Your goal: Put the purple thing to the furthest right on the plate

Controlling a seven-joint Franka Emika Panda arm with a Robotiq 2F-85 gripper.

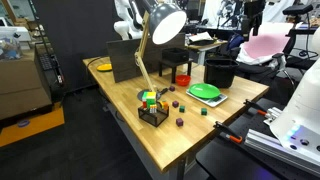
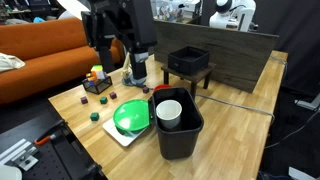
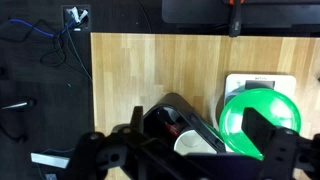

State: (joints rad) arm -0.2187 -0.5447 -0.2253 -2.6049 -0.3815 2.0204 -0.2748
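Observation:
The green plate (image 1: 205, 92) (image 2: 131, 118) (image 3: 262, 120) rests on a white kitchen scale on the wooden table. Small purple blocks lie loose on the table near it, one towards the front edge (image 1: 179, 122) and one beside the basket (image 2: 78, 97). Little green blocks (image 2: 95, 116) lie among them. My gripper (image 3: 200, 140) (image 2: 120, 50) hangs high above the table, over the bucket and the plate's edge. Its jaws stand wide open with nothing between them. No purple block shows in the wrist view.
A black bucket (image 2: 178, 130) (image 3: 170, 118) holding a white cup (image 2: 169, 112) stands right beside the plate. A desk lamp (image 1: 160, 25) rises over a small black basket of coloured cubes (image 1: 152, 108). A red bowl (image 1: 182, 78) and a black box (image 2: 187, 62) stand further back.

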